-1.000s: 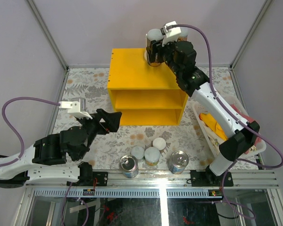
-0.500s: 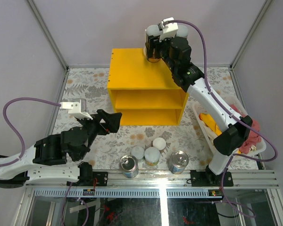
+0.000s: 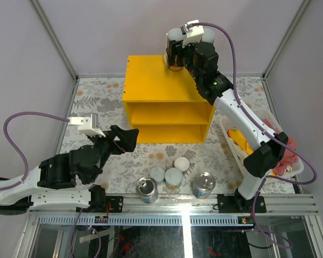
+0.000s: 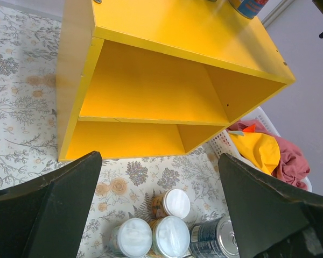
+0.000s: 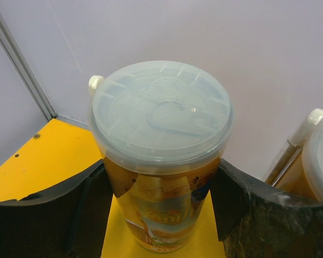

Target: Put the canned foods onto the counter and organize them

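though lilac-walled, floral table point(image 3: 91, 97) beneath yellow counter point(image 3: 151, 80)

Bare top across left and front of yellow shelf unit point(image 3: 151, 80). Rear right corner blocked by tall can point(image 3: 175, 40), second tall can point(image 3: 208, 36) beside it, and right arm point(image 3: 234, 105) reaching over. Both front compartments open to entry. Five cans point(image 3: 174, 176) clustered on worktop point(image 3: 97, 102) before unit. White basket point(image 4: 219, 144) just beside its right.

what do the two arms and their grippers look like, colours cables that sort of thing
The left arm and right arm both have white link shells with black joint housings. The left gripper and right gripper are matte black, broad and wedge-shaped. A purple cable loops along each arm, and a white camera mount sits on each wrist.
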